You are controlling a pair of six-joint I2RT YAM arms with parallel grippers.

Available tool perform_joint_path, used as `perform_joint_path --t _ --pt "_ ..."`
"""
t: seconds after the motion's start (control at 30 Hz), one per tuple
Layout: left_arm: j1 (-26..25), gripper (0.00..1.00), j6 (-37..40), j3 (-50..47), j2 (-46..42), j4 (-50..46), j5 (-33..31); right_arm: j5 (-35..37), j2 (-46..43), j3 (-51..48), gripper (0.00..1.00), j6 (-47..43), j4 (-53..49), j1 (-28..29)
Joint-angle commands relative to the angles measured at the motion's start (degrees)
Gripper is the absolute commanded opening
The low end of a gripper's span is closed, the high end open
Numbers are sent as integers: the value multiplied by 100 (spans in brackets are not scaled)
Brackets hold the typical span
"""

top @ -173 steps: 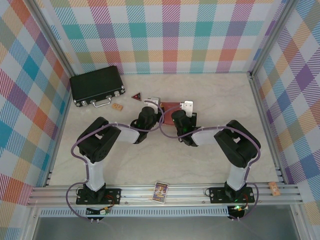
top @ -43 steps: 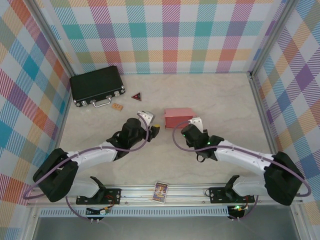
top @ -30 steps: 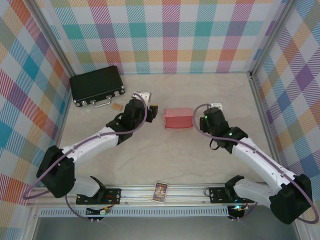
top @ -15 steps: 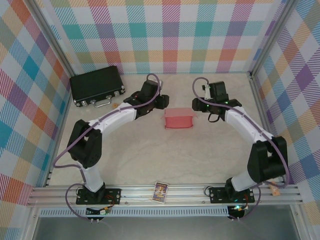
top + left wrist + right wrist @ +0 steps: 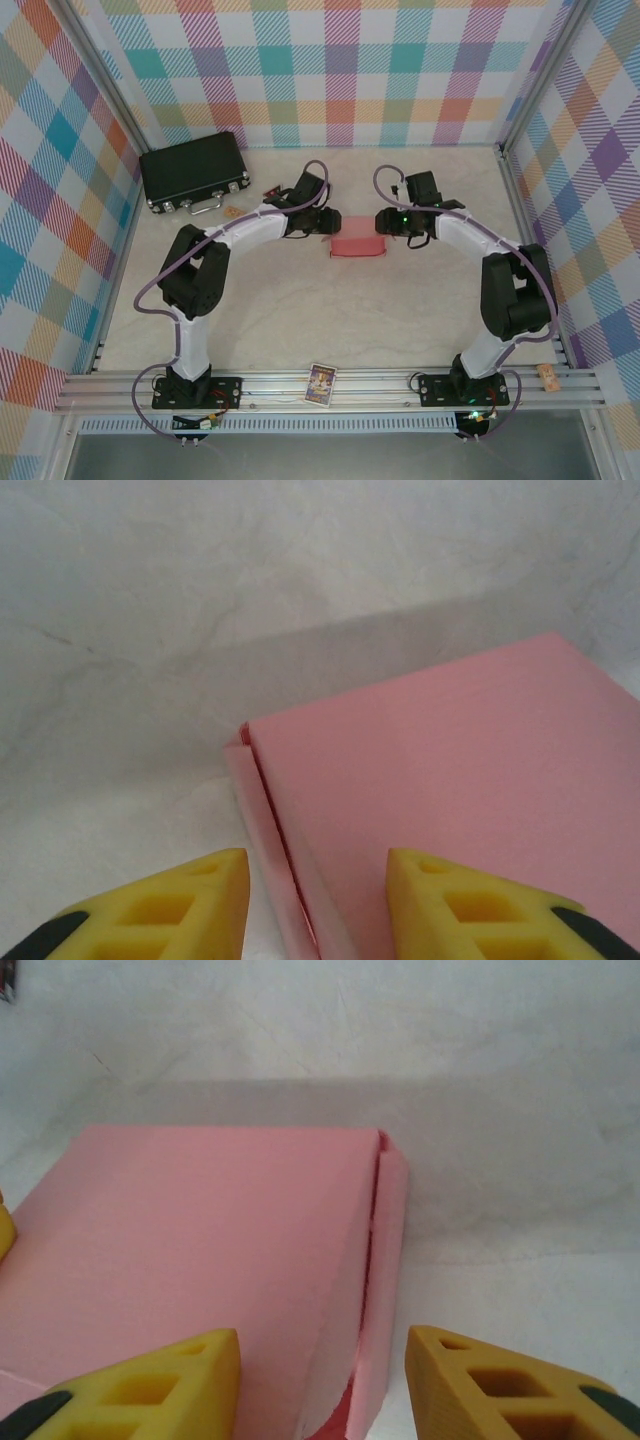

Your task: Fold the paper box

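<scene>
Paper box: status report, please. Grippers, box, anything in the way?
Left gripper and right gripper open, one at each end. Paper box closed up, end flaps slightly proud. Black case far off, nothing blocking.

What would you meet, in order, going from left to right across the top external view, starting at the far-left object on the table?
black case → left fingers → paper box → right fingers

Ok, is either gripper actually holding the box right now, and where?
Nothing looks clamped. The left gripper and the right gripper each stand open astride an end flap edge of the paper box, one at each end.
</scene>
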Motion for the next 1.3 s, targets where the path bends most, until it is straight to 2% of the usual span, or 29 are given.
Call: perform_joint_path --t 0.0,0.3,0.53,0.8,0.9,0.97,1.03,1.1,1.27 --pt "49 39 -218 -299 32 66 254 -82 188 -207 46 188 116 8" --pt "47 36 -337 -650 190 128 392 -60 595 -319 40 368 233 79" --pt "46 34 -399 -871 -5 128 323 -121 816 -159 37 360 210 232" --pt "24 32 -1074 -1718 -602 631 401 -266 1286 556 39 -35 -113 380" --pt "23 34 -1155 -1921 -888 595 315 -198 1415 842 41 -172 -202 385" --pt "23 35 -1252 -2039 -1026 756 583 -124 1455 1023 43 -242 -247 379" --pt "32 36 -1325 -2151 -1157 850 727 71 1402 1180 49 -255 -321 371" --pt "61 41 -1304 -2242 -1378 812 481 293 1194 1250 56 -173 -372 315" --pt "330 51 -795 -2060 -1825 359 -47 107 331 810 61 253 -218 81"
